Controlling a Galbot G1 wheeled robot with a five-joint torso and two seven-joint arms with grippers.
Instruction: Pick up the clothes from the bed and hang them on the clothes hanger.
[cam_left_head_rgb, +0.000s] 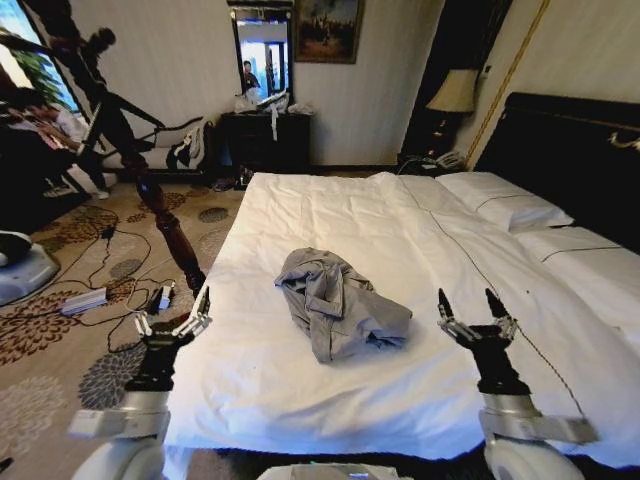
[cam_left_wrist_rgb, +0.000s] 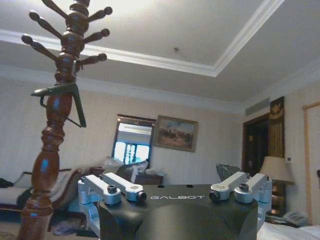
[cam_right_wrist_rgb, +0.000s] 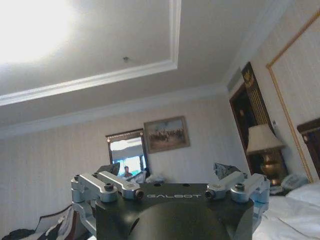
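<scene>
Start of the pick: a crumpled pale blue-grey shirt lies in a heap on the white sheet of the bed, in the middle of the near half of the mattress, well short of the pillows at the dark headboard on the far right. The heap is roughly oblong, its long axis running from a far-left end to a near-right end. Both arms are raised, fingers pointing up and away from the robot. The left gripper stands at the bed's left edge, partly over the patterned carpet, its fingers spread apart. The right gripper stands over the sheet by the near side edge, fingers likewise spread, nothing between them. The shirt lies between the two grippers and slightly beyond them; its near-right end reaches towards the right gripper, which appears the nearer of the two, though neither touches the fabric. A turned wooden coat stand rises just beside the left gripper, off the bed's left edge, and a hanger hangs from one of its pegs, dark green rather than silvery as seen from the left wrist. Judged from this layout, the garment has not yet been grasped.
</scene>
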